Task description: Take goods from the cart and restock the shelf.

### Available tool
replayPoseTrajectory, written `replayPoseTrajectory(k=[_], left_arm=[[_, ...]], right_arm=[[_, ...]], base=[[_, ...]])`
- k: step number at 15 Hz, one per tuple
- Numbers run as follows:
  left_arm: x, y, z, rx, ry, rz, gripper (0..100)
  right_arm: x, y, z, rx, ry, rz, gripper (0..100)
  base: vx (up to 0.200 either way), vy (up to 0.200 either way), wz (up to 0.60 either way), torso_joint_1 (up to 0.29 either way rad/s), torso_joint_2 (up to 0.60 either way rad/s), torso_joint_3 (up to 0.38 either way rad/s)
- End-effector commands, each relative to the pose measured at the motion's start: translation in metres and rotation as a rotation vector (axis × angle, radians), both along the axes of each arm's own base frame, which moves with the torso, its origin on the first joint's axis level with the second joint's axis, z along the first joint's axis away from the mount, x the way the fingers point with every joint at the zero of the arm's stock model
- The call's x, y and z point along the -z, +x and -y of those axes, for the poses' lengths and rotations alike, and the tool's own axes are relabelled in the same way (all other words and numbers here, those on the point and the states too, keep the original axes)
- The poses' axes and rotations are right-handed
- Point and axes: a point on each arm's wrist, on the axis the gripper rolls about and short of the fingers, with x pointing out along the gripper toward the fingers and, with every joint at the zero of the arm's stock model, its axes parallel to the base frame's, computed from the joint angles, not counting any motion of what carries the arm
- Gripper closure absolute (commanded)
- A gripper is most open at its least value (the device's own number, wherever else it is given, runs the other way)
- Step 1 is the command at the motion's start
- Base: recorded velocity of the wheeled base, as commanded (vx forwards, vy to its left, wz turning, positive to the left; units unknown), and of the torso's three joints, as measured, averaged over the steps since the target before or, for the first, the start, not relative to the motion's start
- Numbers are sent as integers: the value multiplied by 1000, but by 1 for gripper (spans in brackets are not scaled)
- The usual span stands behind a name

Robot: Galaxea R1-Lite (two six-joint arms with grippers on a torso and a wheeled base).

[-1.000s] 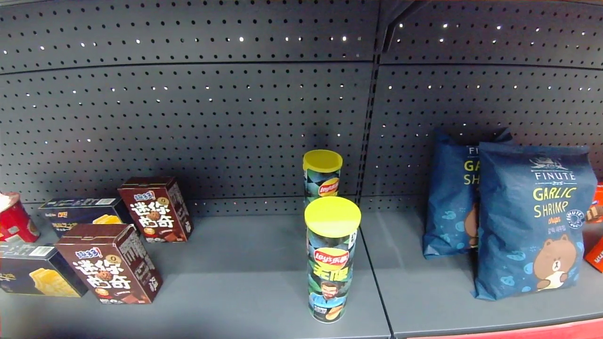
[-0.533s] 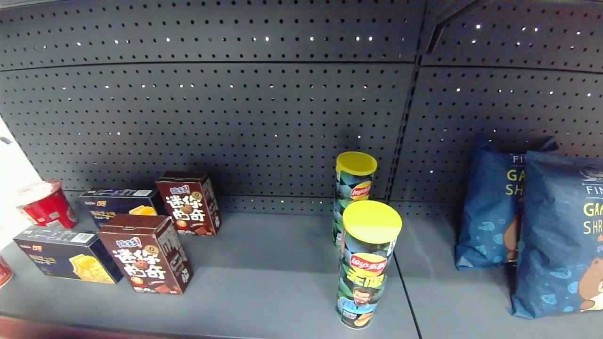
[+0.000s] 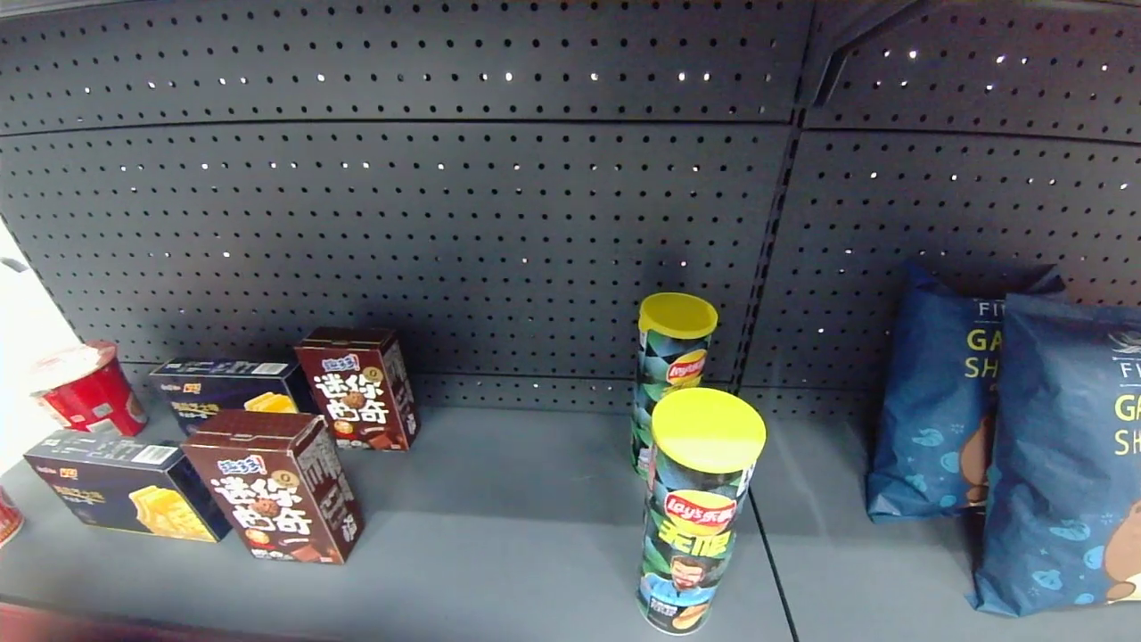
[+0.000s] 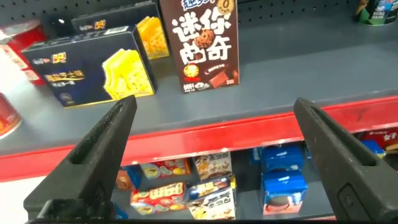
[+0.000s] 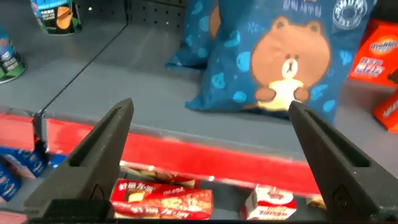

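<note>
A grey shelf board (image 3: 499, 535) carries the goods in the head view. Two yellow-lidded chip cans stand upright near its middle, one in front (image 3: 698, 526) and one behind (image 3: 673, 366). Two brown cookie boxes (image 3: 281, 486) stand at the left. My left gripper (image 4: 211, 155) is open and holds nothing, in front of the red shelf edge (image 4: 217, 134), below a brown cookie box (image 4: 202, 43). My right gripper (image 5: 211, 155) is also open with nothing in it, in front of the red edge (image 5: 205, 155) near a blue bear-printed chip bag (image 5: 280, 56).
Dark blue boxes (image 3: 125, 486) and a red cup (image 3: 85, 388) sit at the far left. Two blue chip bags (image 3: 1061, 464) lean at the right. A pegboard wall (image 3: 446, 223) backs the shelf. Orange packs (image 5: 373, 50) lie beyond the bag. A lower shelf holds packed goods (image 4: 199, 190).
The whole head picture has shifted to the right, so the camera turned left. The goods on the shelf have kept their places.
</note>
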Motion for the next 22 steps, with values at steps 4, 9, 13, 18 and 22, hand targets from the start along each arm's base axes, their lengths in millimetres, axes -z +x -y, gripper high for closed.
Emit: replayPoseTrajectory(k=[4, 9, 13, 18, 22], left_arm=[[0, 0, 0, 0, 0, -2, 0], [0, 0, 0, 5, -1, 0, 0], [0, 0, 0, 5, -2, -2, 0], [0, 0, 0, 5, -2, -2, 0], [0, 0, 0, 5, -2, -2, 0]], right_arm=[[0, 0, 0, -3, 0, -2, 0], [0, 0, -2, -70, 4, -15, 0], [0, -1, -2, -69, 7, -15, 0], [0, -1, -1, -64, 3, -14, 0], [0, 0, -1, -64, 3, -15, 0]], base=[[0, 0, 0, 0, 0, 0], [-120, 0, 0, 6, 2, 2], [0, 0, 0, 0, 0, 0], [0, 0, 0, 0, 0, 0], [0, 0, 0, 0, 0, 0]])
